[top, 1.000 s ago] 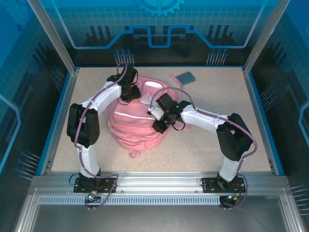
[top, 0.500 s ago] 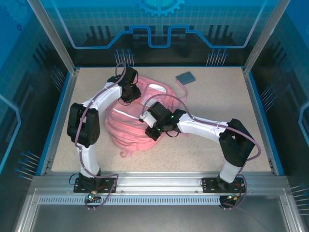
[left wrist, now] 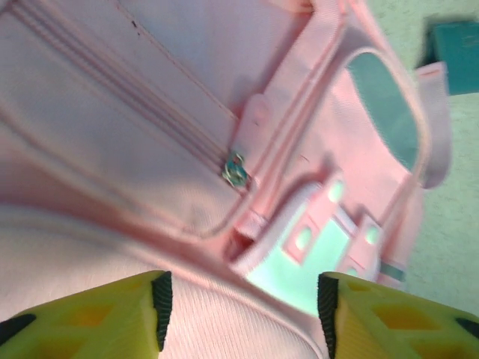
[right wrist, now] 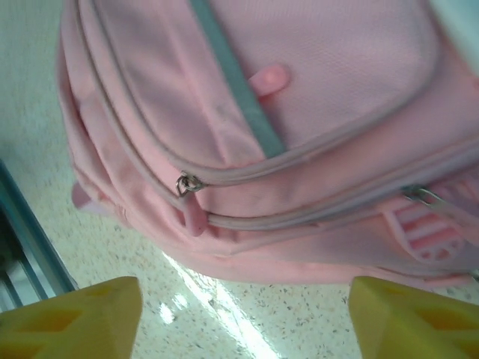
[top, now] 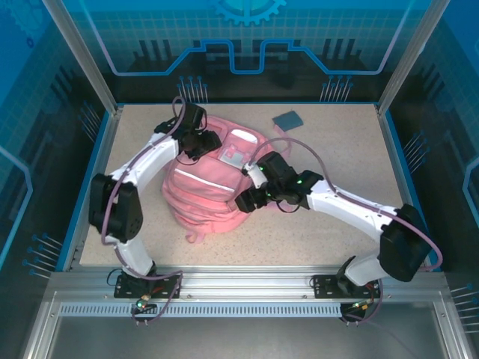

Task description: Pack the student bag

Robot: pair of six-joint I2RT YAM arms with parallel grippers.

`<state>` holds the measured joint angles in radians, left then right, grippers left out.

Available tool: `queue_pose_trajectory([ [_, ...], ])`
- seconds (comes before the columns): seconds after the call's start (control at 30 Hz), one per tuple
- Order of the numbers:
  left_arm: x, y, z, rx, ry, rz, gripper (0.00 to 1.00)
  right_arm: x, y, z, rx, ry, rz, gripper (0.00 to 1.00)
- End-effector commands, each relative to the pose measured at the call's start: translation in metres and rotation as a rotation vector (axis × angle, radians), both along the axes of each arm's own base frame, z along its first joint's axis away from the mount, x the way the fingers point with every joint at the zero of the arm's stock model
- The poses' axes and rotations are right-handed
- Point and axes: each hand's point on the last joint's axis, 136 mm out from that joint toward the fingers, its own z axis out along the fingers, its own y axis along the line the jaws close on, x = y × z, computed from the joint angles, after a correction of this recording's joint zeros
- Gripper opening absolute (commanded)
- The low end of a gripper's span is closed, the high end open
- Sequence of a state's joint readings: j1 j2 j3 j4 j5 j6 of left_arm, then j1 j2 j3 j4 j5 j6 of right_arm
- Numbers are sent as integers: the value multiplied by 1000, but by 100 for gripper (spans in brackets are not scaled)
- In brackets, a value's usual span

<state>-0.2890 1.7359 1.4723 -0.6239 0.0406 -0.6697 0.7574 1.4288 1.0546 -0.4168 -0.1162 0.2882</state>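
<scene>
Right gripper [right wrist: 243, 307] released, jaws wide, just off student bag's [top: 213, 187] near-right edge | left gripper [left wrist: 239, 299] jaws parted over its top | bag lay flat; blue book [top: 287, 120] past its far-right corner, apparently unpacked

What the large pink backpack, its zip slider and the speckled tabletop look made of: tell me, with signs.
Large pink backpack: woven synthetic-looking cloth, matte; fine weave grain and soft creases show. Small grey zip slider: probably metal; it glints. Pale speckled tabletop: smooth, glossy, perhaps laminate or stone composite; it throws a bright glare streak.
</scene>
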Motion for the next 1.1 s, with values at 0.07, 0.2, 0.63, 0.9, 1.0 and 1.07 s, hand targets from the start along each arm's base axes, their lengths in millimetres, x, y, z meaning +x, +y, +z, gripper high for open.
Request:
queue_pose_trajectory([
  [0.07,-50,1,36,-18,-54,-77,62,31,-45,9,16,53,-311,89],
  [0.2,-85,-1,35,13,-51,-118,63,45,-64,15,96,132,-451,95],
  [0.63,-167,-50,3,89,-75,-211,55,68,-39,20,331,358,-541,91],
  [0.9,-183,-70,-29,175,-41,-136,48,69,-37,8,324,394,-567,89],
  [1.0,-181,-75,-43,194,-18,-120,46,69,-37,5,316,400,-572,89],
  [1.07,-179,-79,-52,195,-1,-111,45,69,-37,4,313,402,-573,89],
])
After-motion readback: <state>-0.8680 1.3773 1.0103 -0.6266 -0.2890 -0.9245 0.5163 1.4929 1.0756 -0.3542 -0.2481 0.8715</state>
